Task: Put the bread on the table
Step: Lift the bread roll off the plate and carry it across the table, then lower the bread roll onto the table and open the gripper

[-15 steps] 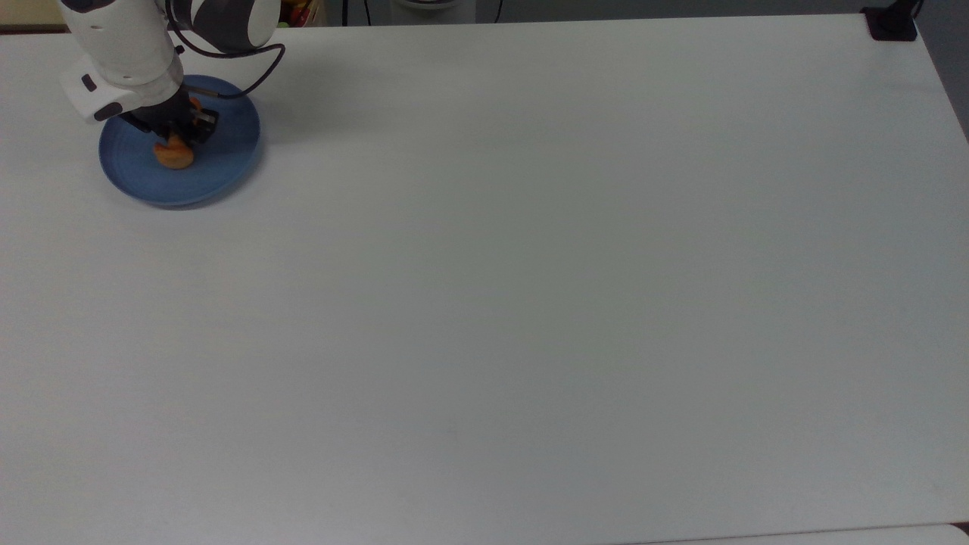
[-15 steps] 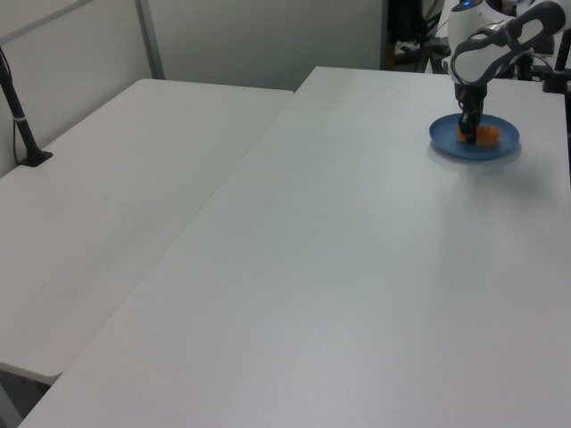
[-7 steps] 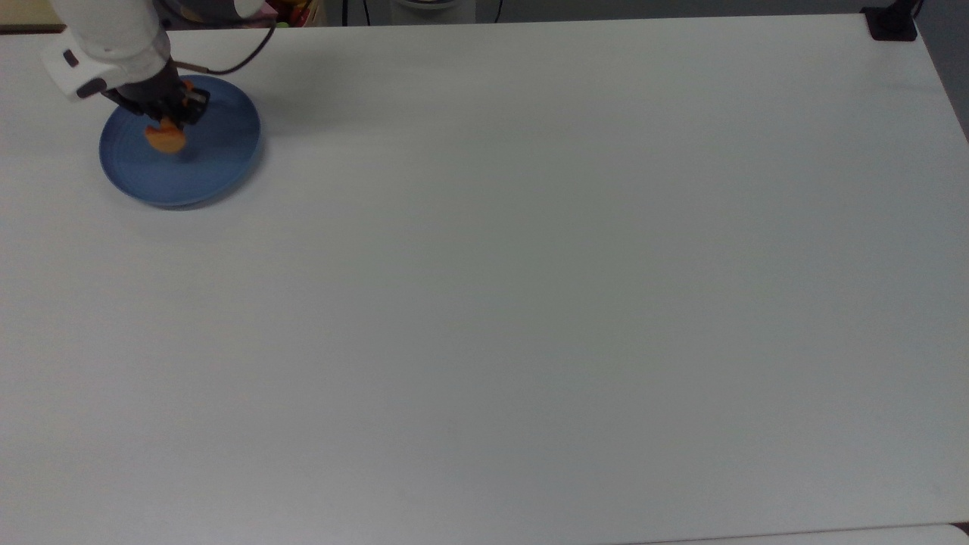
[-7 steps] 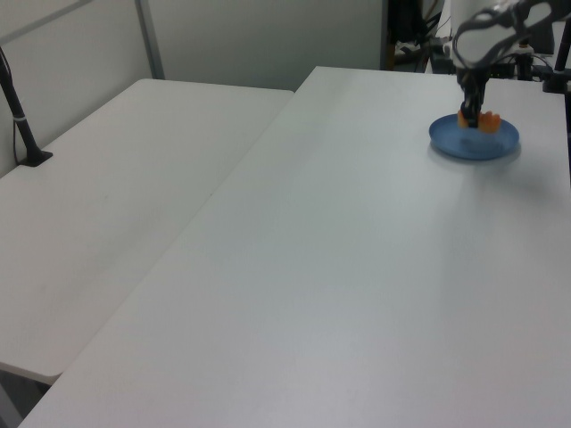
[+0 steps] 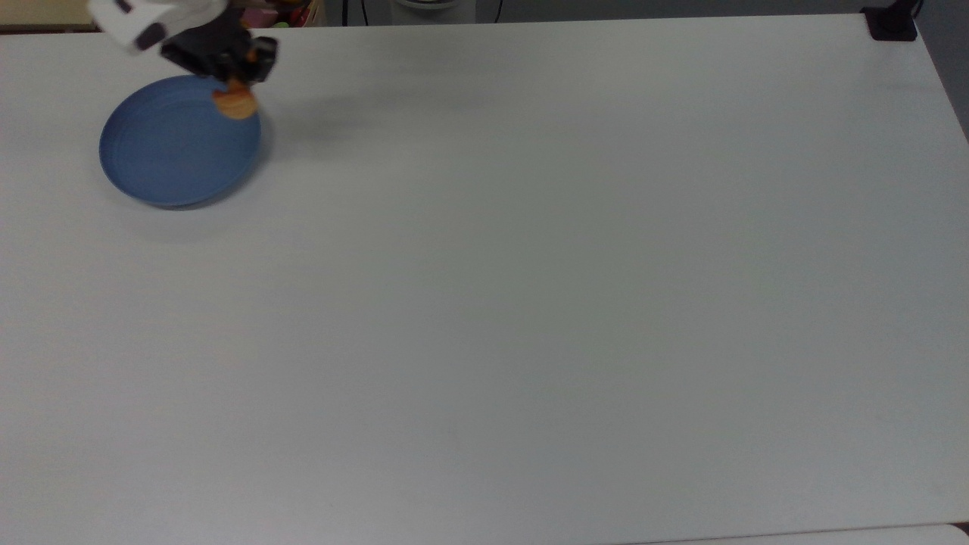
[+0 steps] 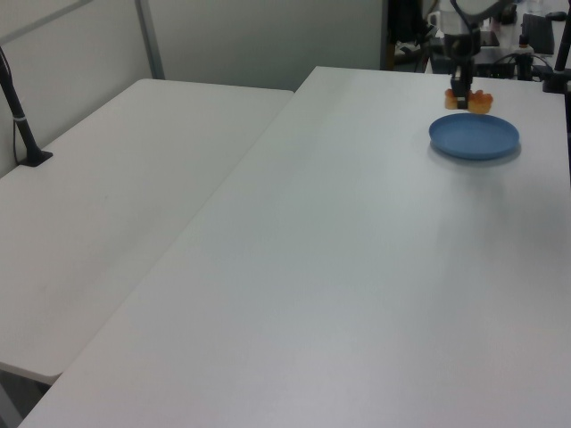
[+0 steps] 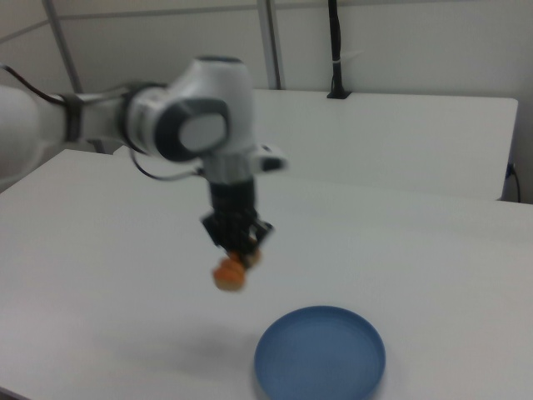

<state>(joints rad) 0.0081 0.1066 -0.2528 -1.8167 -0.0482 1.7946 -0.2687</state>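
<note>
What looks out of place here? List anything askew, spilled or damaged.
Nothing stands out. The gripper holds the bread in the air, clear of the plate, which sits flat and bare on the table. No crumbs, spills or damage show.

Bread (image 7: 226, 274) in gripper (image 7: 236, 255) — above table (image 5: 530, 265), beside plate (image 7: 320, 354)

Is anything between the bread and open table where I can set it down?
Nothing visible. The end effector holds the bread in the air beside the blue plate, with bare table below.
</note>
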